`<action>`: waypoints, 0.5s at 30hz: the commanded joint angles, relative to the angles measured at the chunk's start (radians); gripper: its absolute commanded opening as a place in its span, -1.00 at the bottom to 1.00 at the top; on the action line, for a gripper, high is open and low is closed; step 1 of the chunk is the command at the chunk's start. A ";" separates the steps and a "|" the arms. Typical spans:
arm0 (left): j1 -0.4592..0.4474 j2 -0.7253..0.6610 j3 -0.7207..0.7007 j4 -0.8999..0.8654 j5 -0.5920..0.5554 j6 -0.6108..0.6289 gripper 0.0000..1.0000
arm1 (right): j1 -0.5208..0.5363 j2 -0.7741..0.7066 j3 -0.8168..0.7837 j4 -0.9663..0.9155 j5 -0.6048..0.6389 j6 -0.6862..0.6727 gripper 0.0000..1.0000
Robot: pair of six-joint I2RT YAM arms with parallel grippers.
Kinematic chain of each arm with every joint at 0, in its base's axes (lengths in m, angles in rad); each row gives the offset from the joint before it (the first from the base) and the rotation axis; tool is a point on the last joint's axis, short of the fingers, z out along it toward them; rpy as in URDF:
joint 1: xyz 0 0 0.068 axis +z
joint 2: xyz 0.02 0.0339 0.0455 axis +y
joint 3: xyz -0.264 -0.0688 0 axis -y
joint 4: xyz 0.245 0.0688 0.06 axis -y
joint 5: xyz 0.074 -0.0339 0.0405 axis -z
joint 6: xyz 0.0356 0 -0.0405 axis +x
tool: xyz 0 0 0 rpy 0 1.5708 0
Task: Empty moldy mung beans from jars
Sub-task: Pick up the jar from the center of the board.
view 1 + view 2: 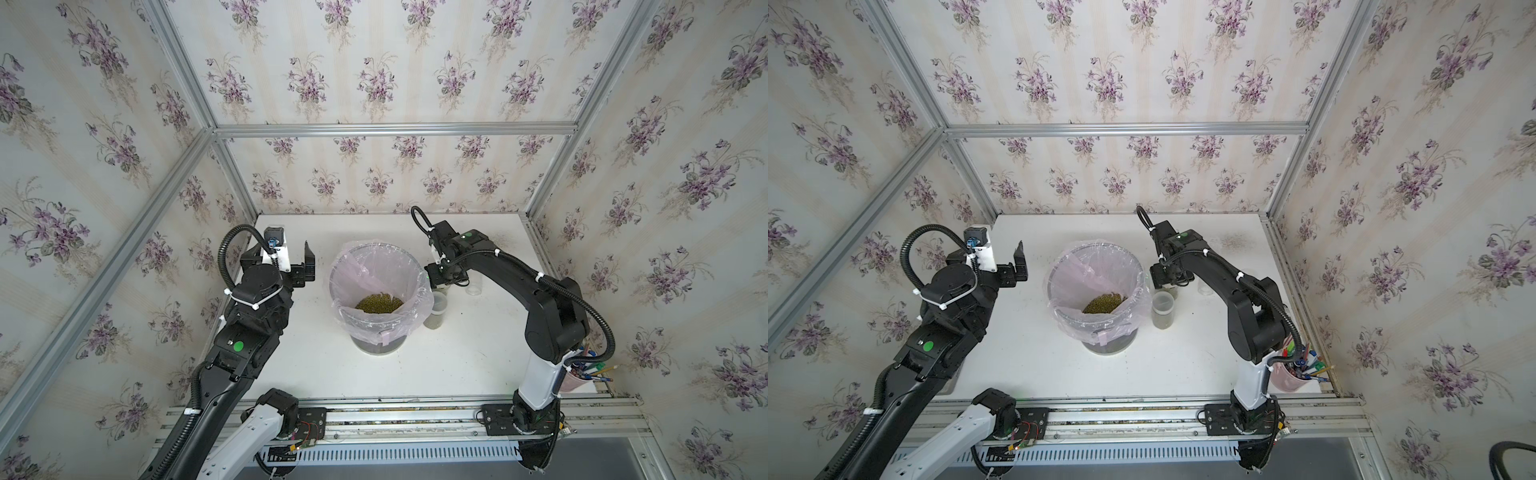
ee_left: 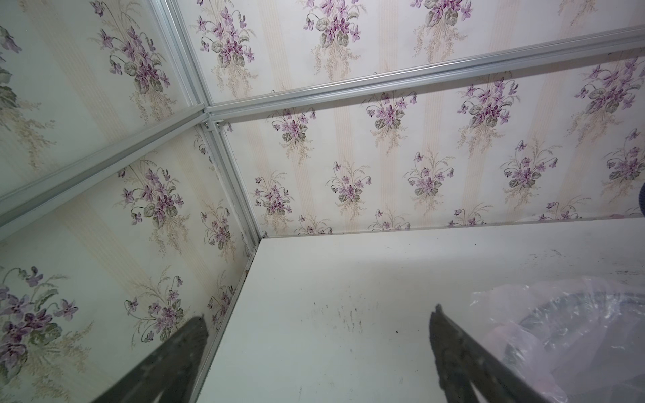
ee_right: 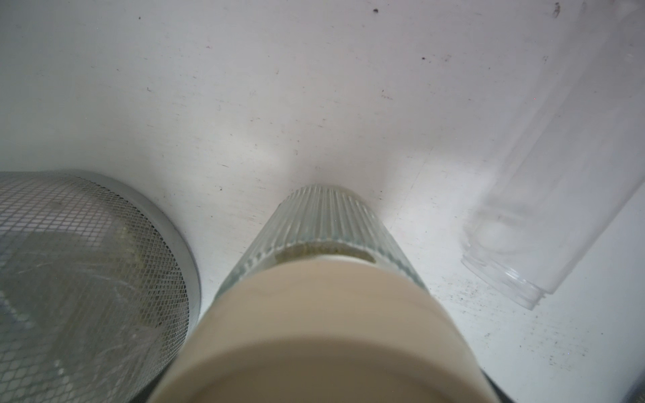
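A heap of olive-green mung beans [image 1: 378,302] [image 1: 1104,303] lies in the pink-bag-lined mesh bin [image 1: 345,266] [image 3: 87,279]. My right gripper [image 1: 442,277] hangs directly over a ribbed glass jar [image 3: 324,223] with a tan lid [image 3: 324,331]. That lid fills the lower middle of the right wrist view and hides the fingers. A strip of beans [image 3: 324,250] shows just under it. A second jar [image 1: 436,309] [image 1: 1163,309] with a whitish lid stands beside the bin. A lidless, empty clear jar [image 3: 558,174] [image 1: 474,286] lies on its side beside the ribbed jar. My left gripper [image 1: 305,268] [image 2: 317,335] is open and holds nothing, left of the bin.
A pink cup of pens [image 1: 582,374] [image 1: 1296,370] stands at the table's front right corner behind the right arm's base. Floral walls with aluminium framing close in the table on three sides. An aluminium rail [image 1: 415,415] runs along the front edge.
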 commanded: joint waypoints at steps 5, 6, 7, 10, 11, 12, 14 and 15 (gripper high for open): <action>0.001 -0.003 -0.002 0.035 -0.008 -0.002 0.99 | 0.001 -0.017 -0.002 0.011 -0.020 -0.002 0.14; 0.002 -0.003 -0.002 0.035 -0.009 -0.003 0.99 | 0.000 -0.018 -0.003 0.013 -0.022 -0.002 0.12; 0.002 -0.003 -0.002 0.035 -0.009 -0.002 0.99 | 0.000 -0.019 -0.002 0.012 -0.021 -0.002 0.10; 0.001 -0.003 -0.003 0.035 -0.009 -0.001 0.99 | 0.000 -0.023 0.000 0.013 -0.021 -0.002 0.07; 0.001 -0.003 -0.003 0.035 -0.009 0.000 0.99 | 0.000 -0.024 0.003 0.011 -0.021 -0.003 0.07; 0.001 -0.003 -0.003 0.035 -0.009 0.000 0.99 | 0.000 -0.027 0.005 0.011 -0.019 -0.003 0.06; 0.002 -0.003 -0.003 0.036 -0.009 0.000 0.99 | 0.001 -0.032 0.010 0.010 -0.015 -0.004 0.04; 0.001 -0.003 -0.003 0.037 -0.009 0.000 0.99 | -0.001 -0.033 0.015 0.007 -0.013 -0.005 0.04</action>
